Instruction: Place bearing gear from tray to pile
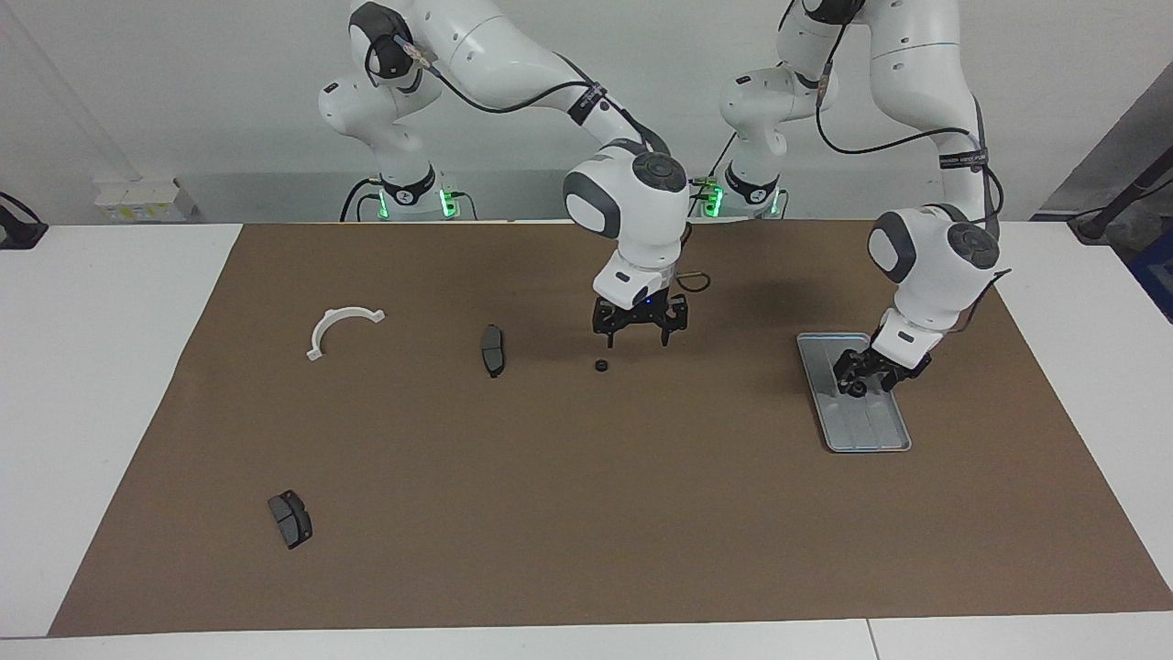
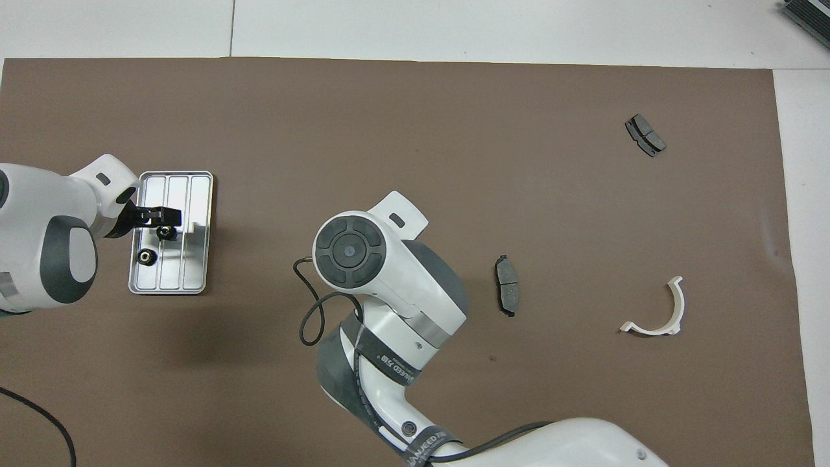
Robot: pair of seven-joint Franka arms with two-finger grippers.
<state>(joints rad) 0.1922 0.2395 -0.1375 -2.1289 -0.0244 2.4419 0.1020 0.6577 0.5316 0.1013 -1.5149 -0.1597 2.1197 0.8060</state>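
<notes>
The silver tray [image 1: 866, 435] lies toward the left arm's end of the mat; it also shows in the overhead view [image 2: 194, 272]. My left gripper [image 1: 860, 385] is tilted low into the tray, open and closing on a small black bearing gear [image 1: 857, 390], also seen from overhead [image 2: 166, 232]. A second gear [image 2: 146, 257] lies in the tray, nearer to the robots. My right gripper [image 1: 638, 342] hangs open and empty just above the mat's middle, beside a black gear [image 1: 600, 366] lying on the mat. In the overhead view its own wrist [image 2: 350, 250] hides the right gripper and that gear.
The pile is spread toward the right arm's end: a dark brake pad [image 1: 492, 349] [image 2: 506, 293], a white curved arc [image 1: 341, 328] [image 2: 655, 311], and another brake pad [image 1: 290, 518] [image 2: 645, 135] farthest from the robots. A cable loop [image 2: 311, 318] hangs from the right arm.
</notes>
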